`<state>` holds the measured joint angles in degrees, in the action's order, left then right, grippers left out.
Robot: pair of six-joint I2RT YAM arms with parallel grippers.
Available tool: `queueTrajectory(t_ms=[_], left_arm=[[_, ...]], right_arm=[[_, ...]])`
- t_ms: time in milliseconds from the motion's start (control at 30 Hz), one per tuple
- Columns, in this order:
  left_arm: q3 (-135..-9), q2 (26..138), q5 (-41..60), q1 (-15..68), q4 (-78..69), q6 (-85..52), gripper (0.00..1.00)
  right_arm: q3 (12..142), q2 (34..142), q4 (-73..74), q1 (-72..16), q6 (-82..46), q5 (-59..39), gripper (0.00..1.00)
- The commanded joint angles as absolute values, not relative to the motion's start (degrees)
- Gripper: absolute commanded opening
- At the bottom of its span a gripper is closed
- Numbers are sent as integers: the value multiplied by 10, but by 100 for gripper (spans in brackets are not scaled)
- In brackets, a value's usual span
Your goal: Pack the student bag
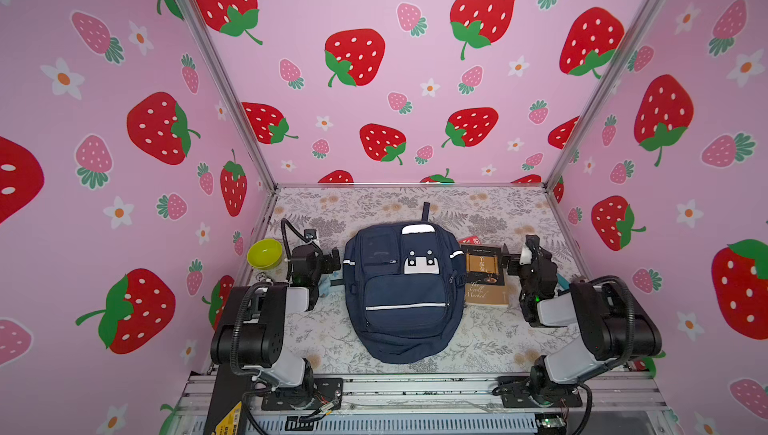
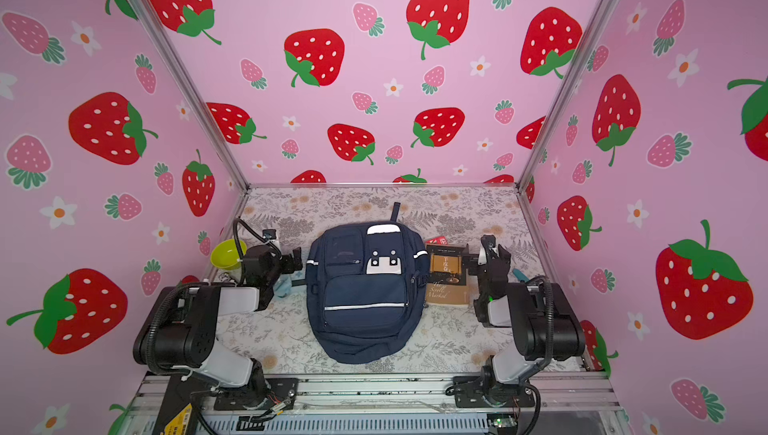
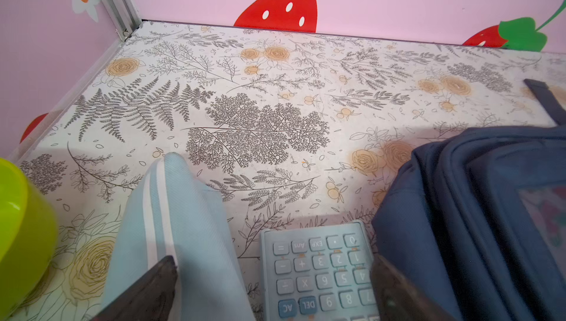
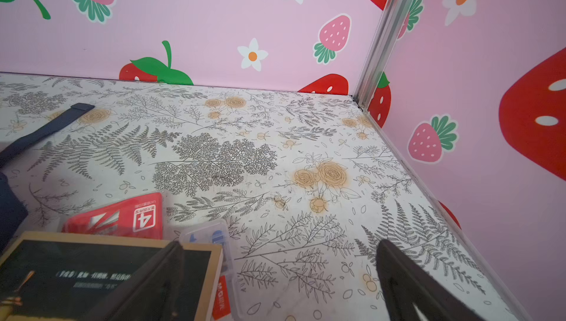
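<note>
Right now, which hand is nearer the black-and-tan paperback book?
Right. The right hand hangs over an edge of the black-and-tan book; the left hand is beyond the navy fabric backpack.

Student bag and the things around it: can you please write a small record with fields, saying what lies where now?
bag: student bag, flat on the table, front up, between the arms
left of bag: green bowl, light blue pouch, calculator
right of bag: book, red box
left jaws: open, empty
right jaws: open, empty
</note>
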<state>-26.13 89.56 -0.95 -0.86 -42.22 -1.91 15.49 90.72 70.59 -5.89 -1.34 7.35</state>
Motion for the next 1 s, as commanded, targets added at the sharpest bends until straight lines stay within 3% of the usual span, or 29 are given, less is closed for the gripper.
queueTrajectory(t_ms=[0,967], left_arm=[[-265,886,-10,-8,-429,-18,99],[-265,882,-9,-8,-431,-18,99]], right_arm=[[154,902,717,-62,-4,68,100],[152,901,726,-62,-7,70,100]])
